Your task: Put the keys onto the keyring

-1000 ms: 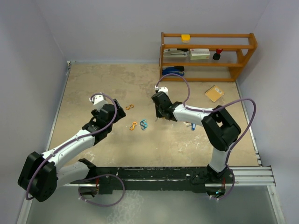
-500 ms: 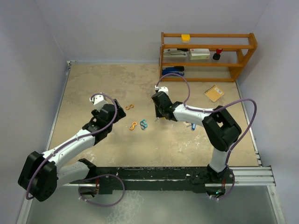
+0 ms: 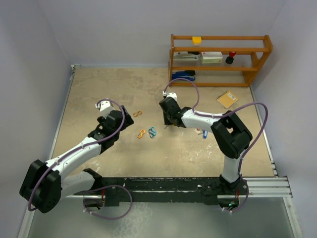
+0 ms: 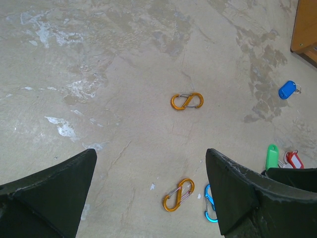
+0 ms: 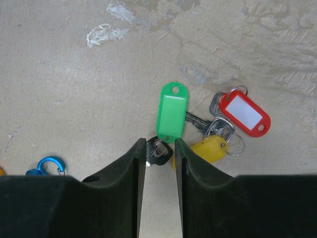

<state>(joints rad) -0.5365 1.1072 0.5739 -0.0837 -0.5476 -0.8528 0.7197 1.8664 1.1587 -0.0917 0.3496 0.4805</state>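
Observation:
In the right wrist view a green-tagged key (image 5: 172, 111) lies on the table beside a red-tagged key (image 5: 245, 112) and a yellow-tagged key (image 5: 210, 148). My right gripper (image 5: 159, 144) is narrowed onto the dark key head (image 5: 159, 152) at the green tag's ring, one finger on each side. In the top view it (image 3: 170, 124) is down at the table's middle. My left gripper (image 4: 149, 153) is wide open and empty above an orange clip (image 4: 179, 195) and a blue clip (image 4: 209, 206). A blue-tagged key (image 4: 287, 89) lies apart.
A second orange clip (image 4: 187, 101) lies farther out. A wooden shelf (image 3: 220, 59) with office items stands at the back right. A small notepad (image 3: 227, 98) lies in front of it. Grey walls close in the table on the left and right.
My right arm has shifted slightly to the left and away from me. My left arm has barely moved.

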